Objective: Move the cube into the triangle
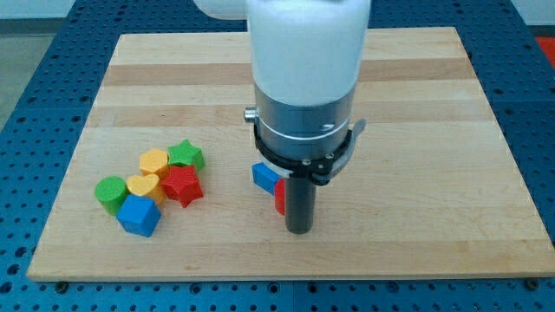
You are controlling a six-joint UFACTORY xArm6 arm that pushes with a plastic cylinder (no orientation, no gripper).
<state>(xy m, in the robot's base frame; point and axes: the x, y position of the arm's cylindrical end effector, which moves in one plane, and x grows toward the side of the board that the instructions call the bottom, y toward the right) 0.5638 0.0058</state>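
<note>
A blue cube (139, 215) lies at the view's lower left, at the bottom of a cluster of blocks. My tip (299, 230) rests on the board right of centre, far to the right of the cube. A blue block (264, 175), possibly a triangle, lies just up and left of the rod. A red block (280, 198) touches the rod's left side. Both are partly hidden by the arm, so I cannot tell their shapes for sure.
The cluster around the cube holds a green cylinder (110, 192), a yellow heart (142, 185), a yellow hexagon (154, 161), a green star (186, 155) and a red star (182, 185). The wooden board (416, 104) lies on a blue perforated table.
</note>
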